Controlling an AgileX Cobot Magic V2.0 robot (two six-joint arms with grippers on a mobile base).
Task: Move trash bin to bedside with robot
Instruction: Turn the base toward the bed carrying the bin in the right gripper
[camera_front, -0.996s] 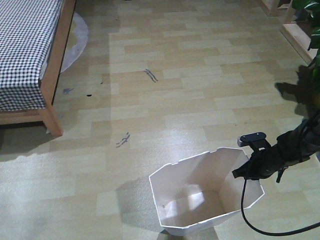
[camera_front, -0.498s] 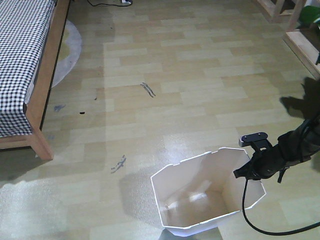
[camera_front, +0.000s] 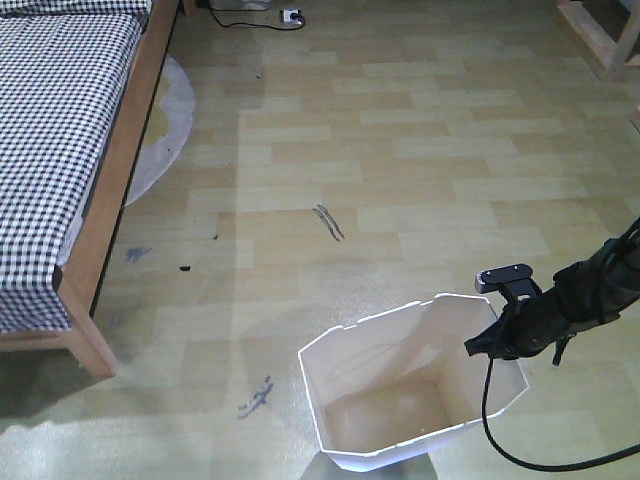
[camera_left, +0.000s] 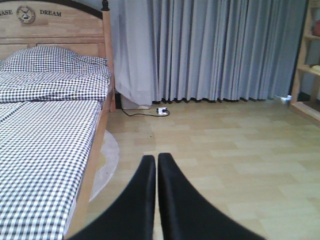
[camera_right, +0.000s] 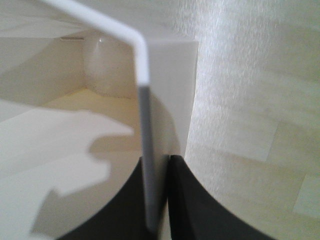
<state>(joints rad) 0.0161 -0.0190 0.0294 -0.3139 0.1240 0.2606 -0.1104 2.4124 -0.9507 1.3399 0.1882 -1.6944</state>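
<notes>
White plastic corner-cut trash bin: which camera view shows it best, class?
The exterior front-facing view: the white plastic trash bin shows its rim and interior. The right wrist view shows the wall pinched by the right end effector and only part of the interior. The left wrist view shows none.

— Where does the front view look from?
— From high on the robot, tilted down at the floor (camera_front: 420, 170). The bed (camera_front: 60, 120) runs along its left edge and the trash bin (camera_front: 360, 360) sits close beneath.
— And the wrist cameras?
— The left one looks level and far across the room, over the left gripper (camera_left: 156, 157), toward the curtains (camera_left: 215, 50). It shares the bed and the power strip (camera_front: 292, 15) with the front view. The right one looks along the right gripper (camera_right: 157, 160), very near the trash bin's wall.
</notes>
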